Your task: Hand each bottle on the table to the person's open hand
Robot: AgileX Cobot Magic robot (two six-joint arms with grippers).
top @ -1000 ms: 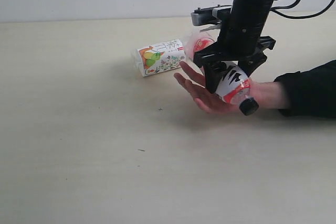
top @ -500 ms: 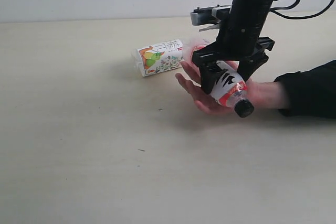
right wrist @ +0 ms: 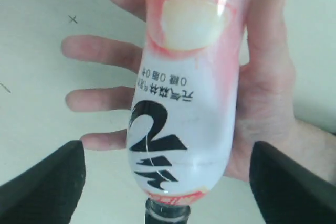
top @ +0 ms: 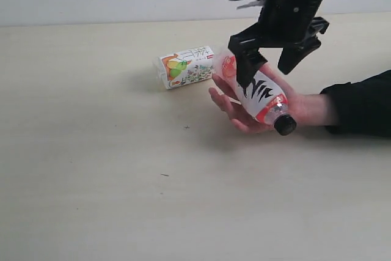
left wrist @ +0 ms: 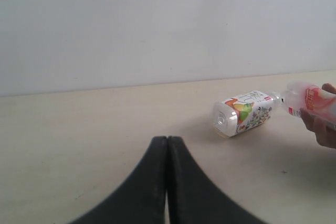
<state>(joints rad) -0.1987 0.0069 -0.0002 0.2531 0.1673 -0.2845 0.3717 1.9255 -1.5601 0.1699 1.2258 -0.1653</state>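
Hovering over the pale beige surface [top: 91,181], the black right gripper [top: 266,73] gapes wide and empty above the person's open hand [top: 240,120] cradling the clear pink-peach, black-capped bottle [top: 259,93], so this handover looks done; next comes grasping the clear orange-green-labelled bottle [top: 186,66] lying nearby.

On the pink-peach bottle [right wrist: 184,103] we can make out, upside down in the right wrist view, one large black brush-stroke character that we take for "気". Beside it run two short lines of small black Chinese print, of which one holds several zeros paired with single characters, though we cannot read it with certainty. On the fruit-label bottle [top: 186,67] we see a column of dark Chinese characters on the white part of the label and a small red mark near the neck, all too small for us to read.
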